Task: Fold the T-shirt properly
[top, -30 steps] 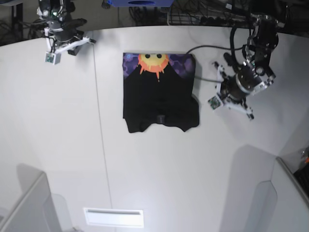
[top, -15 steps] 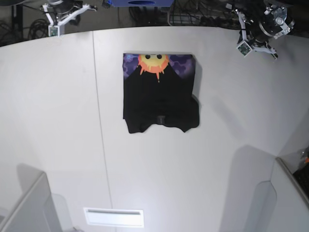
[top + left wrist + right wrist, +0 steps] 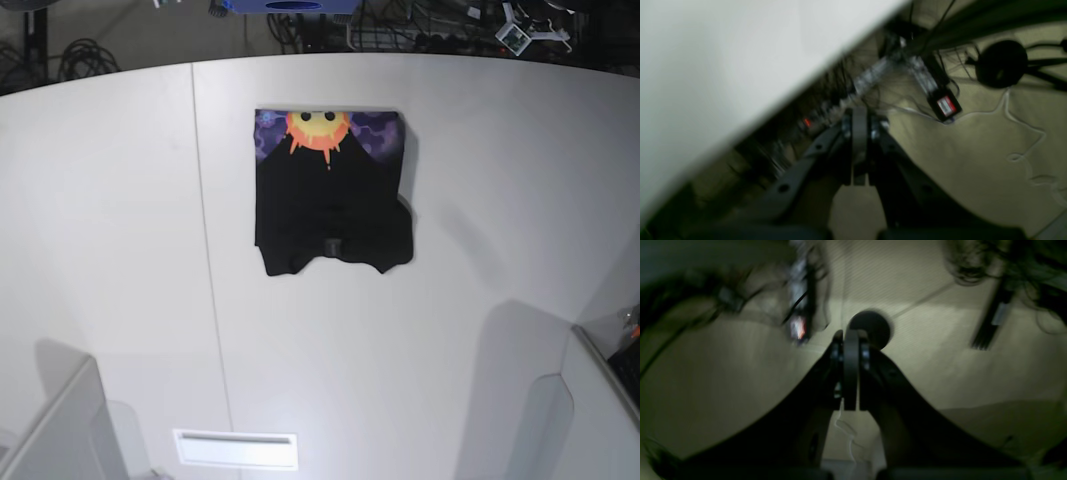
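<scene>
Black cloth T-shirt [image 3: 330, 195] lies folded mid-surface, orange sun-face print at its far edge. Left gripper [image 3: 858, 133] and right gripper [image 3: 850, 350] — jaws pressed together, holding nothing — hang beyond the white surface [image 3: 450, 350], over beige floor strewn with cables.

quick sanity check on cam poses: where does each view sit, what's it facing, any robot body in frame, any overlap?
Base: high above the white table, looking down on the folded T-shirt; of the robot, only a bit of the left claw shows at the top edge.
Left wrist: behind the shut left claw, facing the floor and cables past the table edge.
Right wrist: behind the shut right claw, facing the floor; no table visible.
Shared: base and left wrist both show the table; both wrist views show beige floor with cables.
</scene>
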You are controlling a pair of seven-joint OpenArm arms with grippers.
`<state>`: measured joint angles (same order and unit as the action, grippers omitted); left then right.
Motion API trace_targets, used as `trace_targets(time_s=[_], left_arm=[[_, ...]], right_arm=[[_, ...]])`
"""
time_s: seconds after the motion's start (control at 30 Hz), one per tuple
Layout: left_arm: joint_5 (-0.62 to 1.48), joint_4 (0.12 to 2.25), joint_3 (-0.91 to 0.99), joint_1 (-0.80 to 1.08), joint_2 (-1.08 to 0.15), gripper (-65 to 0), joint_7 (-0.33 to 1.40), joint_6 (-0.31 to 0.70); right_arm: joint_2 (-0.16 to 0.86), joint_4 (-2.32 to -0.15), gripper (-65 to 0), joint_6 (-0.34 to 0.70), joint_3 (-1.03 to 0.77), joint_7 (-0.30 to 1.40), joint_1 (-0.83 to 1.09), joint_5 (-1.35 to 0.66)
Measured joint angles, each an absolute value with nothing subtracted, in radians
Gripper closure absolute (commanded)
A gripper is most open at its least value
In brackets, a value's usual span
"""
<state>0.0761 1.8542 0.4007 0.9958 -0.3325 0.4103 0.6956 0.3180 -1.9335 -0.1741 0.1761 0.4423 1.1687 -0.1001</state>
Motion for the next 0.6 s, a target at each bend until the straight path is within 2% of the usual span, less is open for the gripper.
trace_targets(time_s=[0.17, 0.37, 0.47, 0.6], left_arm=[[0.08, 1.709, 0.395, 0.96, -0.262, 0.0, 0.408, 0.693], [0.078, 1.428, 0.399, 0.831, -0.253, 0.0, 0.393, 0.69], [0.072, 1.234, 0.398, 0.773, -0.25, 0.0, 0.218, 0.69], [-0.064, 0.958, 0.4, 0.693, -0.252, 0.0, 0.022, 0.688]], right_arm=[[0.364, -1.732, 0.0, -0.178, 0.345, 0.439, 1.048, -0.06], [0.39, -1.534, 0.0, -0.179, 0.489, 0.43, 0.919, -0.059], [0.386, -1.457, 0.0, -0.179, 0.519, 0.431, 0.88, -0.063], [0.385, -1.371, 0.0, -0.179, 0.559, 0.374, 0.83, -0.216]])
